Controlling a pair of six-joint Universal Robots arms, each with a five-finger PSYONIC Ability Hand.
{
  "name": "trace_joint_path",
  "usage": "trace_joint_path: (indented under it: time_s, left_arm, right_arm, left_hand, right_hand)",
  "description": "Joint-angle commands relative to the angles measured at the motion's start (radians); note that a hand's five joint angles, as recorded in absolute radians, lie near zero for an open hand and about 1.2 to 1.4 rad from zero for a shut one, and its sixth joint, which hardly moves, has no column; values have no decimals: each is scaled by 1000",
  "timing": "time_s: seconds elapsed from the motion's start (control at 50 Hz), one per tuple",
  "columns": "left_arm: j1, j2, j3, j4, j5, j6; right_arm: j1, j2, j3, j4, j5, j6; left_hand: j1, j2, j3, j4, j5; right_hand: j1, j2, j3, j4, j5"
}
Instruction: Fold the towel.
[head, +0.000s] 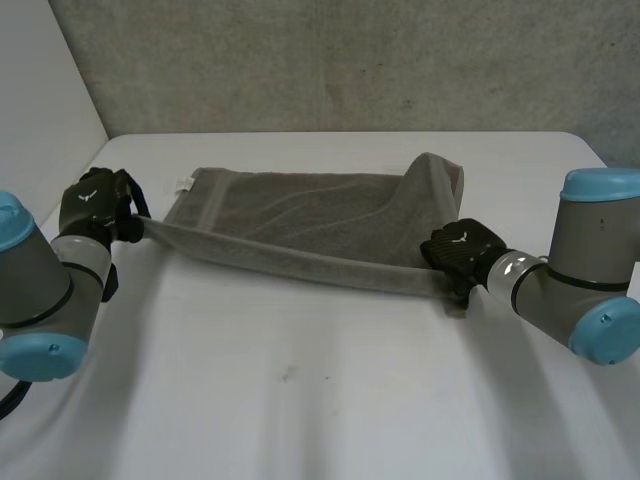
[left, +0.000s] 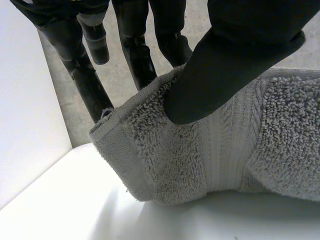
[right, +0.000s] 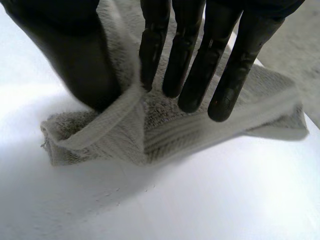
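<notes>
- A grey towel (head: 300, 215) lies across the far half of a white worktop (head: 300, 400). Its near edge is raised off the surface and drawn into a taut line between the robot's two hands.
- The left hand (head: 95, 205) holds the near left corner. In the left wrist view the thumb (left: 225, 75) presses the terry cloth against the fingers (left: 135, 55) behind it.
- The right hand (head: 462, 252) holds the near right corner. In the right wrist view the cloth is pinched between its thumb (right: 80, 60) and straight fingers (right: 192, 60).
- The towel's far edge rests on the worktop, with a small white label (head: 184, 183) at the far left corner. The far right corner stands up in a peak.
- A grey concrete wall (head: 350, 60) rises behind the worktop.
</notes>
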Motion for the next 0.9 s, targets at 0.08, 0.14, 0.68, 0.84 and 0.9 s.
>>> trace_joint_path:
  time_s: [0.08, 0.14, 0.68, 0.84, 0.9]
  left_arm:
    - [41, 33, 6, -4, -1, -9]
    - [71, 47, 7, -4, -3, -13]
    - [103, 65, -2, -7, -3, -14]
    - [107, 70, -1, -7, -3, -14]
    - [108, 70, -1, -7, -3, -14]
  right_arm:
    - [-3, -45, 110, -124, 137, 233]
    - [-6, -47, 140, -166, 151, 315]
    - [-5, -27, 158, -176, 144, 632]
    - [-3, -27, 163, -193, 154, 623]
    - [-3, -33, 164, -209, 158, 612]
  left_hand:
    - [193, 179, 1193, 178, 188]
    - [193, 179, 1193, 178, 188]
    - [193, 179, 1193, 178, 188]
    - [193, 179, 1193, 178, 188]
    - [193, 179, 1193, 178, 188]
  right_hand:
    - [-175, -176, -190, -194, -183]
    - [-163, -164, -178, -182, -172]
    - [98, 97, 83, 79, 90]
    - [593, 592, 579, 575, 585]
    - [593, 592, 579, 575, 585]
